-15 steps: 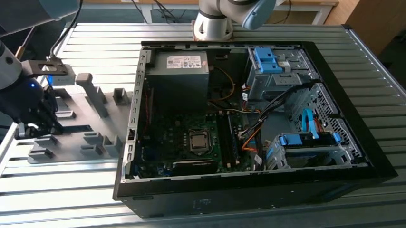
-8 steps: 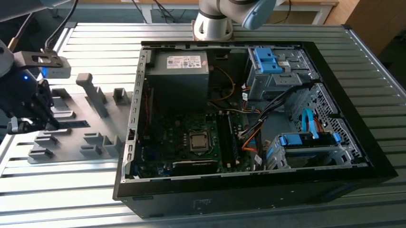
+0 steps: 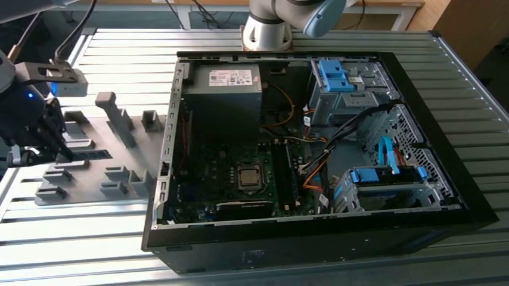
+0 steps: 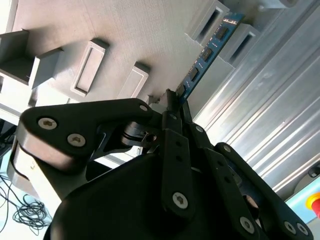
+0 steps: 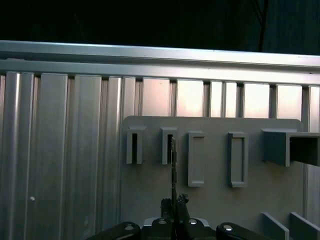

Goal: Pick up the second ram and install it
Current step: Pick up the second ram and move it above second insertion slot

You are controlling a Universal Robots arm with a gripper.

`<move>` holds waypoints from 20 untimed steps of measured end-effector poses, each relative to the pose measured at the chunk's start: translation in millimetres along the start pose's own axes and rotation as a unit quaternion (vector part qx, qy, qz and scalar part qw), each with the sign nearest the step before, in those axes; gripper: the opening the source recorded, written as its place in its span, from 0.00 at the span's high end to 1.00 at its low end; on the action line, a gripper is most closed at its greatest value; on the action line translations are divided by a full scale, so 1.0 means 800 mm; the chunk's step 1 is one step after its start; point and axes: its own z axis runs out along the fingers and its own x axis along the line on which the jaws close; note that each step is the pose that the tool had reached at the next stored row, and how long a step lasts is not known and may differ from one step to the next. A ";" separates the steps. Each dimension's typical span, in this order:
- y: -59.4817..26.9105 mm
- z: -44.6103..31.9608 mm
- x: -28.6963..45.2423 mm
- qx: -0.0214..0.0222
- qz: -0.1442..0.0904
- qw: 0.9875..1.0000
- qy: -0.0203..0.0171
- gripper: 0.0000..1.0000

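The second ram (image 4: 207, 50), a thin blue-green board with black chips, runs out from my gripper (image 4: 174, 102) to two grey holder blocks (image 4: 243, 39). The jaws stand pressed against its near end, shut on it. In the first wrist view the ram (image 5: 173, 167) shows edge-on, reaching from the gripper (image 5: 174, 201) to a slotted block (image 5: 167, 145). In the exterior view the gripper (image 3: 64, 156) hangs over the grey holder plate (image 3: 95, 182) at the far left, with the ram (image 3: 94, 154) a dark strip beside it. I cannot tell whether the stick rests in its slot or is lifted.
An open computer case (image 3: 318, 238) lies at the exterior view's centre, its motherboard (image 3: 238, 179) up, with the memory slots (image 3: 290, 170) beside the processor socket. Orange and blue cables (image 3: 318, 173) cross the right half. The arm's base (image 3: 266, 30) stands behind the case on a ribbed metal table (image 3: 119, 53).
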 end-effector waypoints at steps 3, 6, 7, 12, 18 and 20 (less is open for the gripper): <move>0.000 -0.0050 -0.0002 -0.001 0.000 1.000 0.000 0.86; 0.000 -0.0116 -0.0003 -0.002 0.000 1.000 0.000 0.86; 0.000 -0.0115 -0.0004 -0.002 0.000 1.000 0.000 0.86; 0.000 -0.0124 -0.0004 -0.003 0.000 1.000 0.000 0.86; 0.000 -0.0192 -0.0006 -0.003 0.000 1.000 0.000 0.86; 0.000 -0.0228 -0.0007 -0.003 0.000 1.000 0.000 0.86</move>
